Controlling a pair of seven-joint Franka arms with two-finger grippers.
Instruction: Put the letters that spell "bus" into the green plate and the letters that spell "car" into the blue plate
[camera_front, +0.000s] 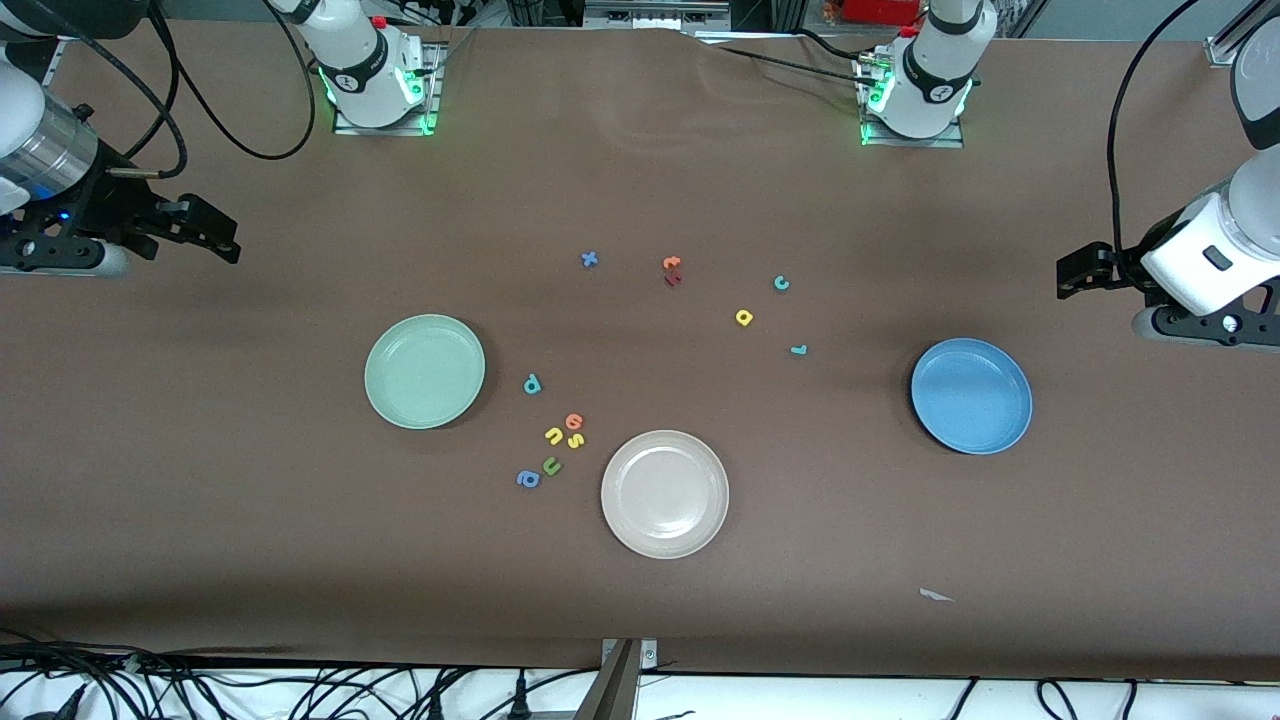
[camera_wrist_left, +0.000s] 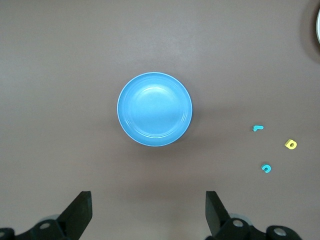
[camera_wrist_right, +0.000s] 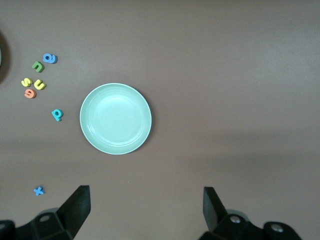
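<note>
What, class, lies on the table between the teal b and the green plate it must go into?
Nothing visible does. The teal b lies beside the green plate with only bare table between them; the orange round letter lies nearer the front camera, off that path.

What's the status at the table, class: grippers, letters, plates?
Left gripper and right gripper open, waiting at table ends. Green plate and blue plate hold nothing. Teal b, teal c unmoved. Nothing blocking.
</note>
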